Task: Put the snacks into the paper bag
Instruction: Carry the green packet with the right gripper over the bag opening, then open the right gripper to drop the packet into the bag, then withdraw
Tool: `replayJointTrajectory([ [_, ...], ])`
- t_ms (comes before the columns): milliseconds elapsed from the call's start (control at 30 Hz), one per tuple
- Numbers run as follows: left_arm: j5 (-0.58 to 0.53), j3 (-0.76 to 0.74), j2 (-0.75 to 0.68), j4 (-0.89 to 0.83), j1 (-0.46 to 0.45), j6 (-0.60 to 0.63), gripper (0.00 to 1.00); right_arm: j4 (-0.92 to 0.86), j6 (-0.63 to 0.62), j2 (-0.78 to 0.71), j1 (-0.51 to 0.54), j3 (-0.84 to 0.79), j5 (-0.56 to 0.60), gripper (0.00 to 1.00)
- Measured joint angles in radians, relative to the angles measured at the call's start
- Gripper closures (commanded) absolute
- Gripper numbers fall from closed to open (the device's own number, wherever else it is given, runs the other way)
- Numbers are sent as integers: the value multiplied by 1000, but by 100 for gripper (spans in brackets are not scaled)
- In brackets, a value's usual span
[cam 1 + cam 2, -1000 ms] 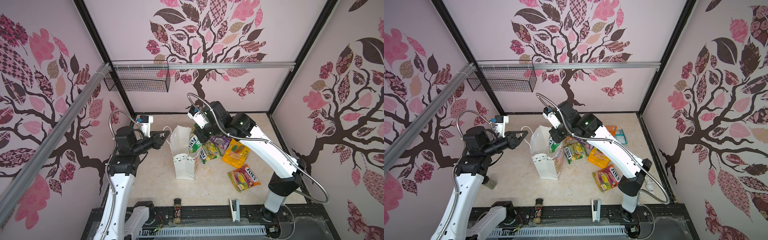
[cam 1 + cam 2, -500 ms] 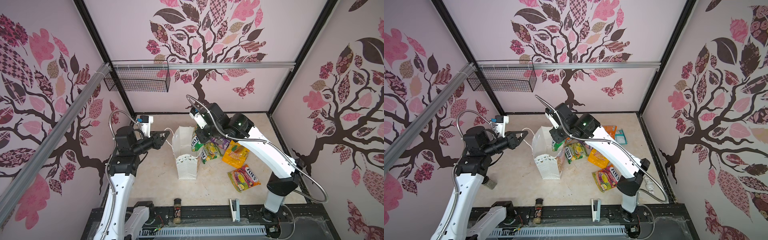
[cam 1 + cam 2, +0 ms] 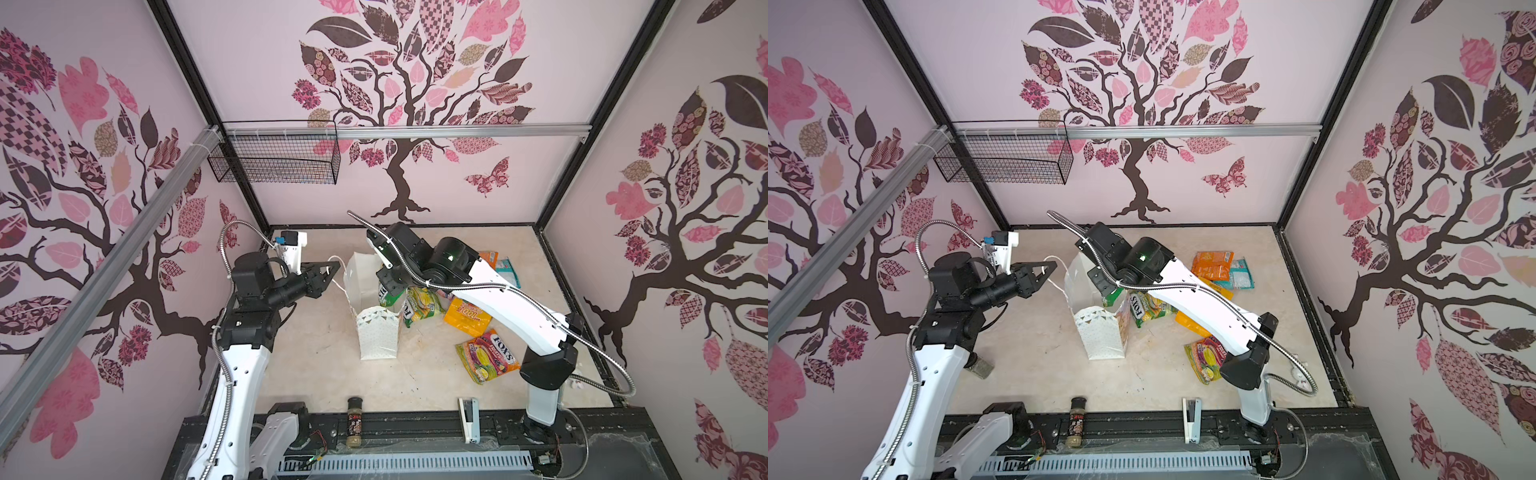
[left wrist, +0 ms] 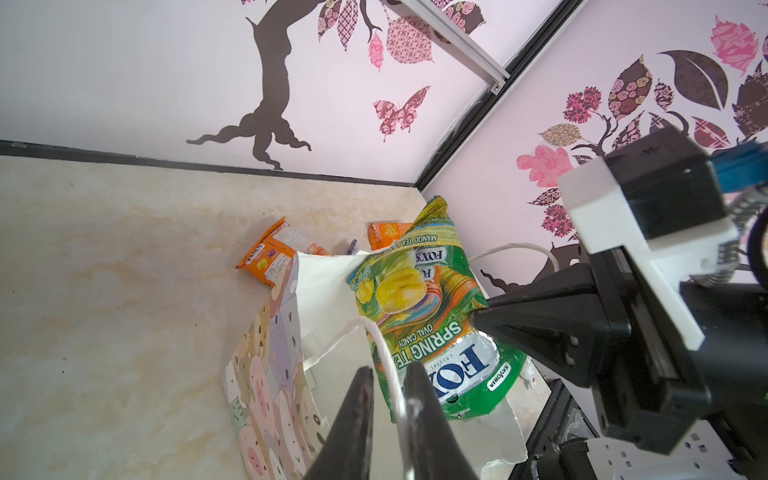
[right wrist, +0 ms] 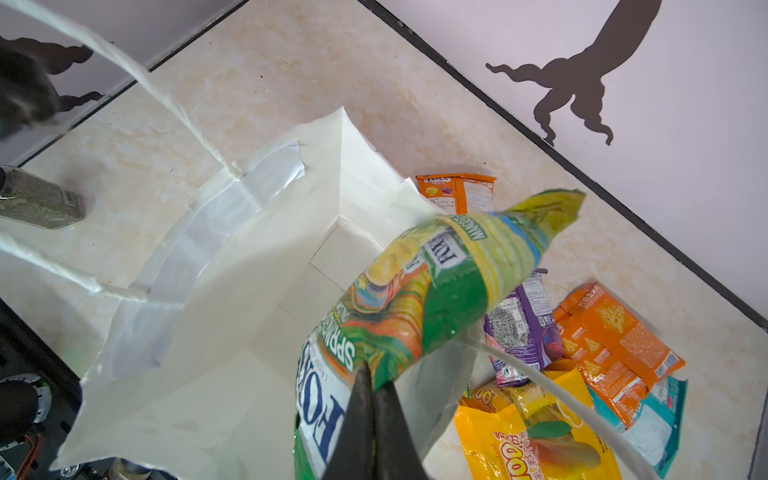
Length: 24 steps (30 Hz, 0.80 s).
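Observation:
The white paper bag (image 3: 376, 336) (image 3: 1100, 338) stands upright mid-table with its mouth open. My left gripper (image 3: 334, 268) (image 4: 384, 370) is shut on one white cord handle (image 4: 374, 332) and holds it out to the left. A green FOX'S snack packet (image 5: 415, 299) (image 4: 424, 324) (image 3: 388, 295) is pinched by its edge in my shut right gripper (image 5: 374, 374) (image 3: 1100, 282). It hangs at the right rim of the bag (image 5: 232, 332), partly over the mouth. More snacks lie to the bag's right: a green-yellow one (image 3: 422, 305), a yellow one (image 3: 465, 316), a FOX'S fruits one (image 3: 486, 359), orange (image 3: 488, 257), teal (image 3: 509, 268) and purple (image 5: 519, 328).
A dark-capped spice jar (image 3: 354, 422) and a white stapler (image 3: 469, 419) sit at the front edge. Another jar (image 3: 980, 368) lies on the table beside the left arm. A wire basket (image 3: 274, 162) hangs on the back-left wall. Walls close in three sides.
My right gripper has shifted a little to the left with the green packet, closer over the bag's mouth. The left gripper has kept still on the handle.

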Motion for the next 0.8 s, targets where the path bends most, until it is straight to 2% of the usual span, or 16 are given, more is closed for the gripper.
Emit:
replayJointTrajectory([
  [367,3,0,1,6,0,-2,83,-62,50,44,40,48,137,100],
  [567,3,0,2,7,0,-2,84,-85,57,47,50,51,180,100],
  [800,7,0,6,9,0,-7,90,-99,71,52,68,56,196,100],
])
